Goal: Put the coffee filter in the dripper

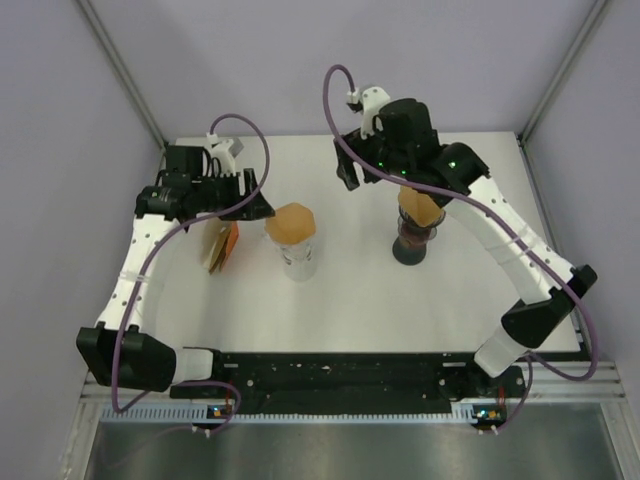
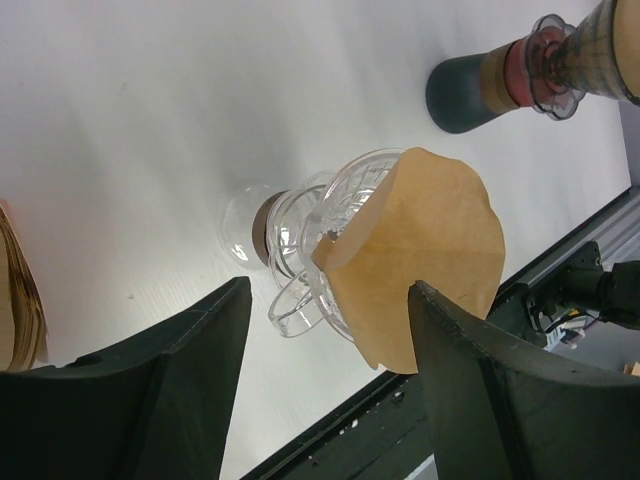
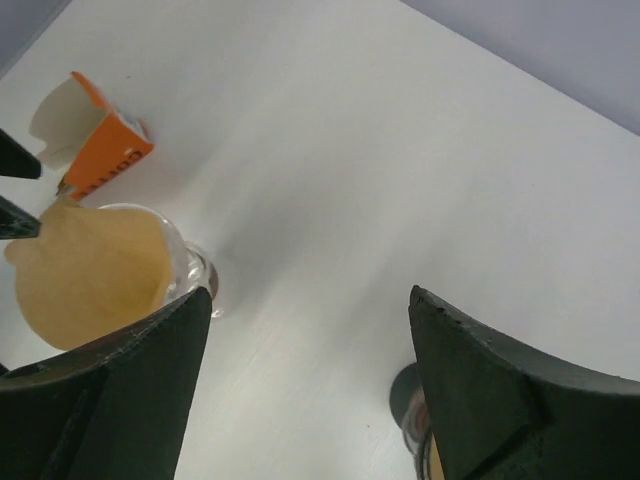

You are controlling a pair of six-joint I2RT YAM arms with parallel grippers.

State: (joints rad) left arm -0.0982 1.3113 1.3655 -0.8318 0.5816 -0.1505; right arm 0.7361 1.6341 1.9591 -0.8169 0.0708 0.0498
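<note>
**White table: filter sits in the glass dripper, both jaws spread**

From above, you have a white table (image 1: 350, 300) boxed in by pale lavender walls. The brown coffee filter (image 1: 291, 222) sits in the mouth of the clear glass dripper (image 1: 298, 262) near the middle. Your left gripper (image 1: 250, 200) is just to its left and back, not touching it. Beside that arm lies a stack of spare filters (image 1: 214, 247) with an orange box (image 1: 233, 240). Your right gripper (image 1: 348, 172) hangs further back and to the right, over a second dripper on a dark stand (image 1: 414, 243) that also carries a filter.

In your left wrist view the two black fingers (image 2: 190, 380) stand well apart with nothing pinched. The filter rises out of the glass dripper beyond them. Its lower edge disappears behind the right-hand finger; you cannot tell whether they touch. The dark stand shows at the top right, the spare filters at the left edge.

In your right wrist view the fingers (image 3: 480, 390) are likewise spread wide and hold nothing. The filter in its dripper lies off to the left, outside the gap. The orange box is above it, and the dark stand peeks in at the bottom.
</note>
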